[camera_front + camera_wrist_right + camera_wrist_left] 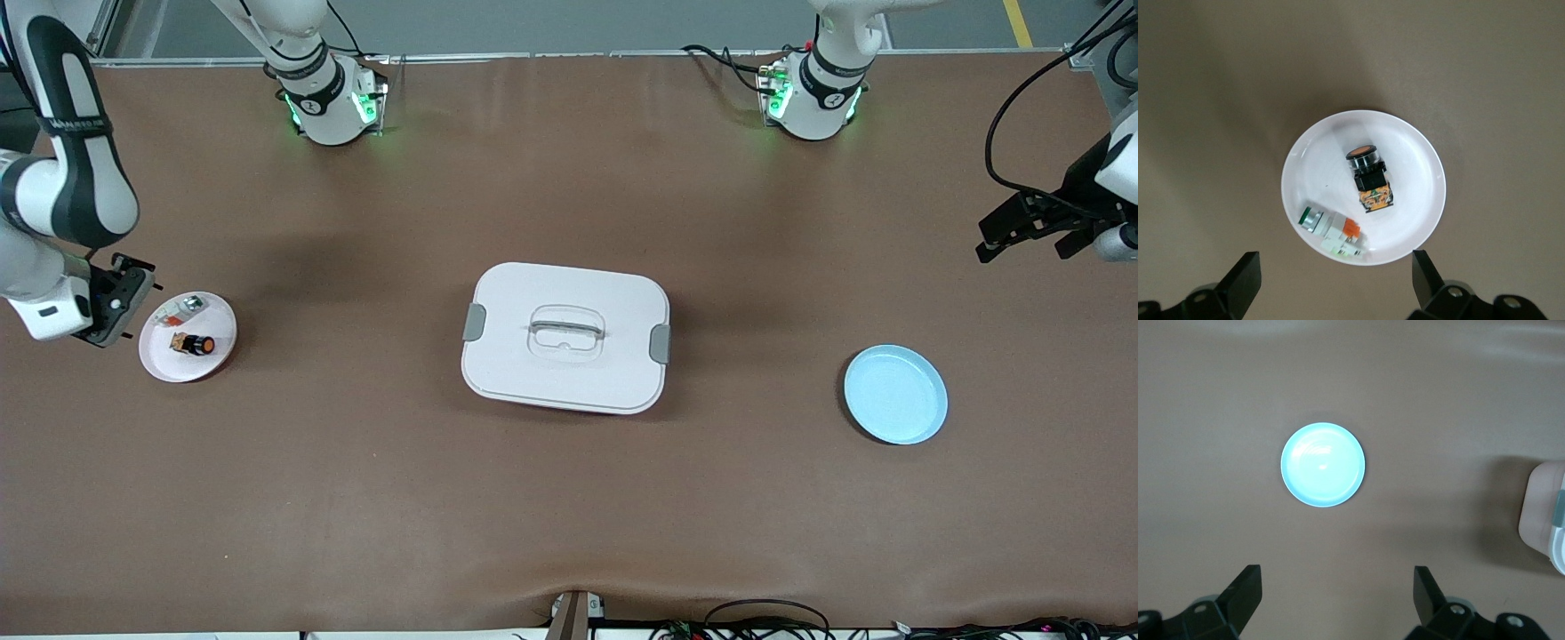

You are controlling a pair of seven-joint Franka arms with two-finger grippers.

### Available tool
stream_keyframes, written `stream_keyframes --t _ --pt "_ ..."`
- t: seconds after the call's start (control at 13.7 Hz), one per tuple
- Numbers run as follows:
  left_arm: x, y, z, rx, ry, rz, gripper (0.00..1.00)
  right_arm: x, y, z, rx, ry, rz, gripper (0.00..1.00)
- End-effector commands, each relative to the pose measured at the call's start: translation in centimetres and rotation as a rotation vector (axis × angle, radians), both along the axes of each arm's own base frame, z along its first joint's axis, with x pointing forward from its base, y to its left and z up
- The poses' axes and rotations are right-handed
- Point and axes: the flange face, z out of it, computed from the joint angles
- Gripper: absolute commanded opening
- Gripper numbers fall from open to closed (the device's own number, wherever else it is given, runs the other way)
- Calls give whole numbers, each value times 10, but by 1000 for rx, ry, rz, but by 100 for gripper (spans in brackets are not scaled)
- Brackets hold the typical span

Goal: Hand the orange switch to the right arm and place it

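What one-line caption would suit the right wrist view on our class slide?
Open right gripper hovers over a white plate holding the orange switch beside a white-and-silver part.

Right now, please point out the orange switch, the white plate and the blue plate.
orange switch (1363, 153): right wrist view, on its round orange face.
white plate (1418, 200): right wrist view, on bare inner surface.
blue plate (895, 394): front view, on its bare middle.

White arms with black joint bands, green-lit bases, black cables, seemingly black fingers (1241, 280)
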Motion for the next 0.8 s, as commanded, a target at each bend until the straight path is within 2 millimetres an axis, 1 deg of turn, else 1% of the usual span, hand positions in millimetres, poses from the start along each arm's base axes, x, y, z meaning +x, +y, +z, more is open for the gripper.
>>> stream_keyframes --t 0.0,0.07,0.29,0.36,0.44,0.51,0.58,0.66,0.73 --pt "-6 -2 4 -2 12 -23 100 -1 13 49 -4 -5 -176 100" --pt "-6 -2 0 -2 27 -23 100 -3 15 58 7 3 -260 100" --pt "-3 -2 3 -2 22 -24 100 -7 21 77 45 -11 -439 100" --pt "-1 -2 1 -1 25 -24 100 -8 27 89 37 -20 -492 100" --pt "-1 -2 2 -1 28 -24 100 -8 38 97 36 -4 -552 100" --pt "-1 -2 4 -1 30 -24 100 -6 55 116 45 -9 -625 100" --pt "0 -2 4 -3 38 -22 100 -4 70 126 32 -8 -687 100" --pt "0 -2 5 -7 39 -18 100 0 82 141 16 -6 -770 100" --pt "0 -2 4 -7 41 -18 100 4 89 155 7 -11 -827 100"
